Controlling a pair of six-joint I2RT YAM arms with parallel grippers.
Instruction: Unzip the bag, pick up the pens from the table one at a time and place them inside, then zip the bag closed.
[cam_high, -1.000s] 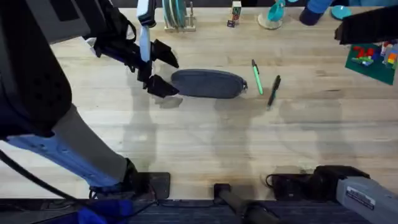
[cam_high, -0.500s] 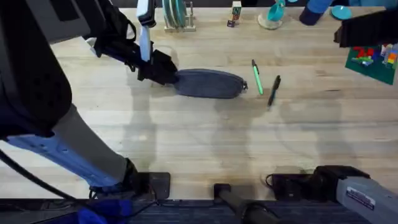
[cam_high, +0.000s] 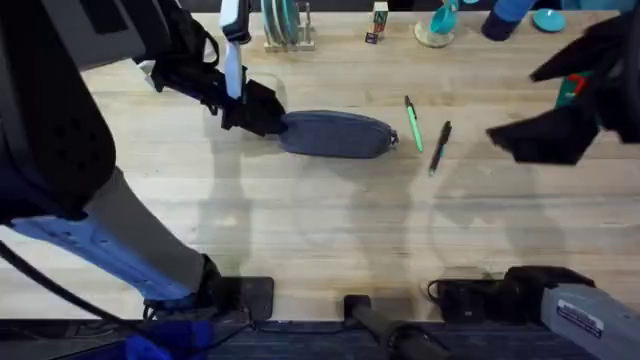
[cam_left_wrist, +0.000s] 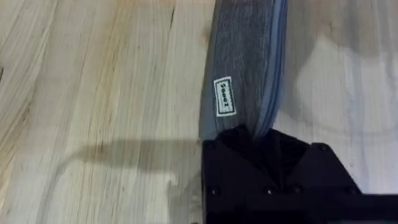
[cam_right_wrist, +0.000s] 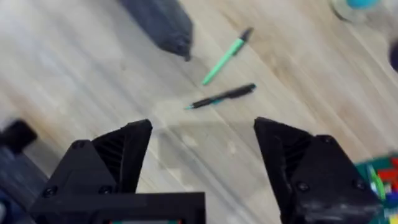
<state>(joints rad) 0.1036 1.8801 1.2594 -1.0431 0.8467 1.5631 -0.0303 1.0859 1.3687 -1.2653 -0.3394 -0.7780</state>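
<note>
From overhead I have the bag lying lengthwise a little above the middle of the table, with the green pen and the black pen side by side just off its 3 o'clock end, near each other but not touching. My left gripper sits at the bag's 9 o'clock end, fingers closed on the fabric there; I judge that as an anchor, so the bag won't slide when the zipper gets pulled. My right gripper hovers out at 3 o'clock from the pens, well apart from them. In the left wrist view the left gripper is pinched on the rounded end of the bag, which carries a small white label, and the zipper seam runs away along one edge. In the right wrist view the right gripper has its jaws spread wide, nothing between them, looking down at the bag's far end, the green pen and the black pen. The zipper looks closed to me, so I take the right arm to be heading for the pull, which I cannot pick out.
</note>
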